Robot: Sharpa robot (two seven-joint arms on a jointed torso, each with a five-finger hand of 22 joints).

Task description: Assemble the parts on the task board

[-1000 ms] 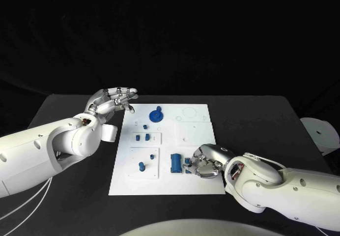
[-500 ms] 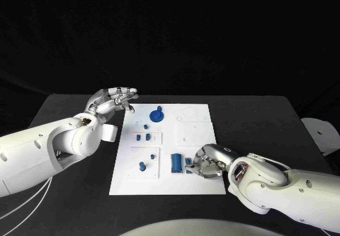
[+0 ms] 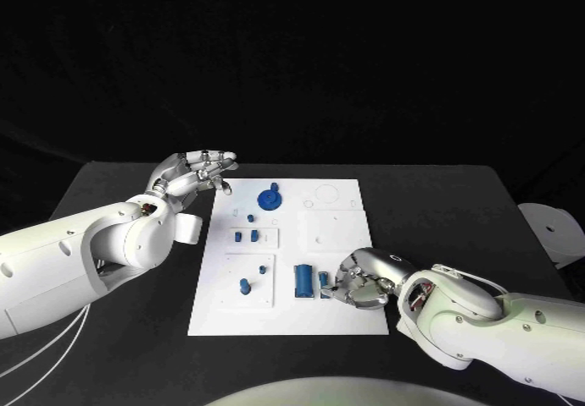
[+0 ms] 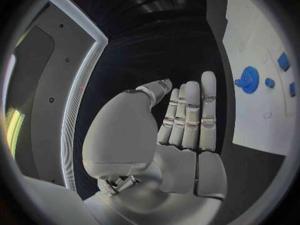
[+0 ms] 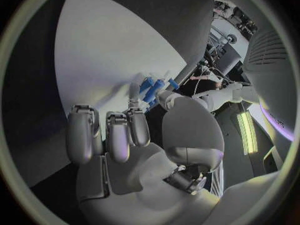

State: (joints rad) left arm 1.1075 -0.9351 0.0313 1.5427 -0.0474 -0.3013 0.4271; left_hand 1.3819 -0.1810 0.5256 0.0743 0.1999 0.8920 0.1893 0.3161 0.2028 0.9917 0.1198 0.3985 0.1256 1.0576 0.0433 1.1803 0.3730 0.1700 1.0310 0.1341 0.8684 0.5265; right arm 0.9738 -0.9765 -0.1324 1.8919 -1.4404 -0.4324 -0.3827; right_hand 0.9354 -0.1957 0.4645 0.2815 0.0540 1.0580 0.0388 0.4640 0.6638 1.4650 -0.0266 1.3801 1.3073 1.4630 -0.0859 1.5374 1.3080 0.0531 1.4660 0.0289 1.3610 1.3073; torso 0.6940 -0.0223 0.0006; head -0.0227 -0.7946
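Observation:
The white task board (image 3: 341,317) lies in the middle of the black table. A blue gear (image 3: 270,199) stands at its far end, and the same gear (image 4: 249,79) shows in the left wrist view. Small blue pieces (image 3: 253,236) sit at mid-board, and a blue block (image 3: 301,282) lies nearer me. My right hand (image 3: 358,287) hovers over the board's near right part, thumb and a finger closed near a small blue part (image 3: 325,279) beside the block; the part (image 5: 152,87) sits on the board. My left hand (image 3: 195,173) hovers off the board's far left corner, fingers straight, holding nothing.
A white round object (image 3: 548,230) sits at the table's right edge. Bare black table (image 3: 451,211) lies on both sides of the board.
My right hand drew slightly toward me and then eased back at the small blue part. The left hand has stayed still.

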